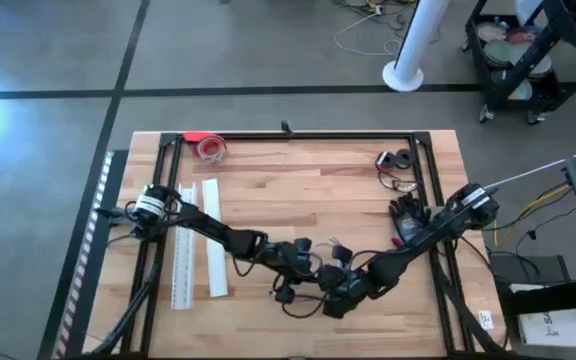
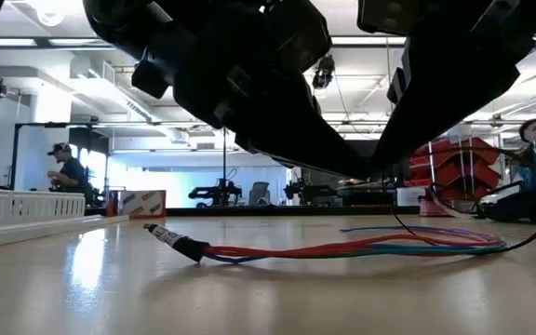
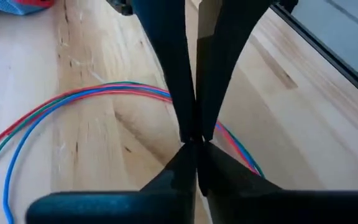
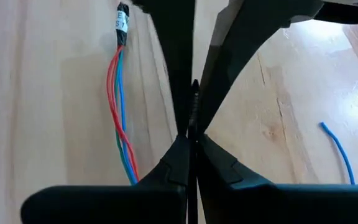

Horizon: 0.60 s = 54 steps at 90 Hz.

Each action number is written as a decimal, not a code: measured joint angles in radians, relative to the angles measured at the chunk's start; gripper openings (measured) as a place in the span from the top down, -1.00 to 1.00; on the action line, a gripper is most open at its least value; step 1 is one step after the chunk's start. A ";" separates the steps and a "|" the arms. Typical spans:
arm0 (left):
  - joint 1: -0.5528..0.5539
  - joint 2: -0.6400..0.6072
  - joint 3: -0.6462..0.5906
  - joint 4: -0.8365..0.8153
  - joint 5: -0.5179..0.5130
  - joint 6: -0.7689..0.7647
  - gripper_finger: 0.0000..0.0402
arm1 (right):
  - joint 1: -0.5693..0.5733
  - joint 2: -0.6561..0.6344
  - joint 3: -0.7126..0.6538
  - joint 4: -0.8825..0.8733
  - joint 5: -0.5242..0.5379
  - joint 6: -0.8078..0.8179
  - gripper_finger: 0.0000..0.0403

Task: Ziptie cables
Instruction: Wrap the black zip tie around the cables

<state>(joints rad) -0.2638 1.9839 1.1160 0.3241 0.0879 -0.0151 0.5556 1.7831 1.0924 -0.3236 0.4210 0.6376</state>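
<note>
In the high view the two arms meet low over the front middle of the counter [image 1: 298, 170] and cover most of what lies beneath them, so the cables [image 1: 308, 285] can't be made out there; the thin dark loops beside the grippers are the robot's own. The low view is half blocked by the arms' dark undersides, and the far end of the cables runs behind a black robot cable.

The cables [image 2: 342, 248] lie flat on the counter near its front middle, a thin bundle of red, blue and green wires with its long axis running across the low view. The connector [image 2: 170, 238] end points toward the white strips [image 1: 198, 245] on the left part of the counter, and the loose ends fan out the other way. A white label wraps the bundle just behind the connector [image 4: 122, 20]; it has dark print, too small to read.

The left gripper [image 3: 194, 134] hangs just above the wood with its fingers pressed together at the tips, holding nothing, and the wires [image 3: 104, 93] curve past behind it. The right gripper [image 4: 191, 124] is closed on a thin black zip tie, and the bundle [image 4: 118, 106] runs alongside it without touching.

A red tape roll [image 1: 211, 146] sits at the back left of the counter. A person [image 2: 65, 172] in a cap stands far behind.
</note>
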 joint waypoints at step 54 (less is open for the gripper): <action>0.079 0.012 0.003 0.054 0.027 0.014 1.00 | -0.033 -0.082 -0.087 -0.063 0.026 -0.039 1.00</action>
<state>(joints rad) -0.1848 1.9957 1.1191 0.3779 0.1148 -0.0011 0.5228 1.7016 1.0054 -0.3862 0.4465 0.5983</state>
